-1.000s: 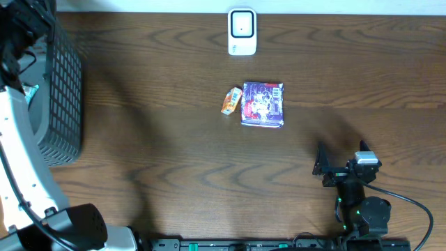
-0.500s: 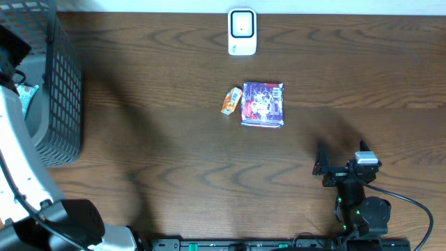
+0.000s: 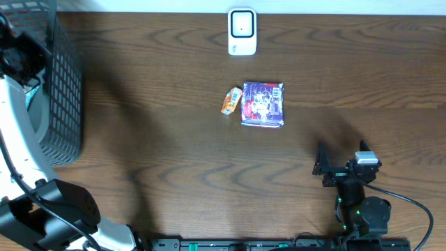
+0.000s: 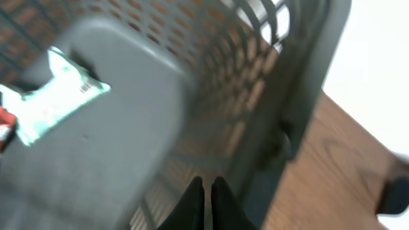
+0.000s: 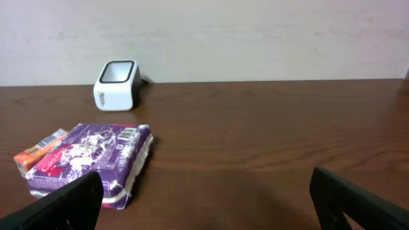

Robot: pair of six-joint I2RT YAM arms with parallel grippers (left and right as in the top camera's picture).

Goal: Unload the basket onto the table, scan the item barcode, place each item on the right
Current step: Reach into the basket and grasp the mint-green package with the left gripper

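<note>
Thin film appears to be wrapping the pale teal packet [image 4: 54,96], lying on the smooth grey floor of the mesh basket [image 4: 268,76]; it is likely handling light, limp and slippery, so pinching a flat sealed edge is looking safest. The left gripper [image 4: 204,191] is hanging nearby, jaws pressed together on nothing visible, while the right gripper [image 5: 204,191] is sitting spread wide.

Wooden table [image 3: 174,153]: ahead-left of my right pincer [image 5: 206,203] lie a purple packet [image 5: 89,163], an orange packet [image 5: 39,150] beside it, a white scanner [image 5: 116,84] beyond, a basket [image 3: 59,90] far left.
</note>
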